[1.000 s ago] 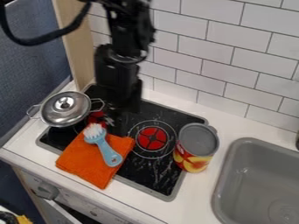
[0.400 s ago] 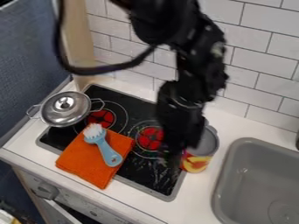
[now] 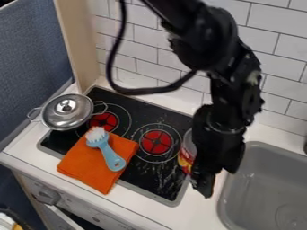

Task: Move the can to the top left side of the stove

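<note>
The black gripper (image 3: 210, 182) hangs at the right side of the stove, over the can and the strip of counter before the sink. Behind it, the can (image 3: 186, 155) stands upright at the stove's right edge, with only its left side showing; the arm covers the rest. Whether the two touch cannot be told. The stove (image 3: 157, 179) is a black top with two red burners and a grey rim. Its top left part lies behind the pot.
A silver lidded pot (image 3: 67, 112) sits on the stove's left edge. An orange cloth (image 3: 90, 168) with a blue brush (image 3: 110, 156) on it covers the front left. The grey sink (image 3: 264, 188) is at the right, and a tiled wall (image 3: 141, 65) runs behind.
The arm has swung from the middle of the stove to the right, and its gripper now hides most of the can. Can, pot, cloth and brush have not visibly moved.
</note>
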Robot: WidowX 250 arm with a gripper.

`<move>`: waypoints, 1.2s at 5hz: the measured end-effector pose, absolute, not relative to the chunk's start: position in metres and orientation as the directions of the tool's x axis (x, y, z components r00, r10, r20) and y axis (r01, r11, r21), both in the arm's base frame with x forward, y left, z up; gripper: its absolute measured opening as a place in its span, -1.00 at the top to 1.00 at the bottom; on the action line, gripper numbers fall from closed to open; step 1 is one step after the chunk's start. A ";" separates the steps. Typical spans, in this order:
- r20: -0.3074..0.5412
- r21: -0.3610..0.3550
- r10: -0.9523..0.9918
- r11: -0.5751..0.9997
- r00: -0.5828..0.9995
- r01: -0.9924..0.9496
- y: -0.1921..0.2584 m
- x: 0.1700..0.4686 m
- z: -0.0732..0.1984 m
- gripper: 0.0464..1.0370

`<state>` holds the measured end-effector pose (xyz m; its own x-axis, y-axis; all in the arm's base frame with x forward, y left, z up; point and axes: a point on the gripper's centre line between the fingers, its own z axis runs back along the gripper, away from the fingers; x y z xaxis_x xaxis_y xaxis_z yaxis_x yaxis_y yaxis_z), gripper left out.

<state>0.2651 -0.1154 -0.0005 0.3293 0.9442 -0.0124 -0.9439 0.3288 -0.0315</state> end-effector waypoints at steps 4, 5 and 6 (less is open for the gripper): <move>0.046 -0.053 0.938 0.346 0.344 -0.937 -0.128 0.293 -0.046 -0.93; 0.072 -0.054 0.945 0.324 0.320 -0.945 -0.117 0.305 -0.047 -0.93; 0.096 -0.051 0.952 0.295 0.290 -0.954 -0.101 0.315 -0.046 -0.93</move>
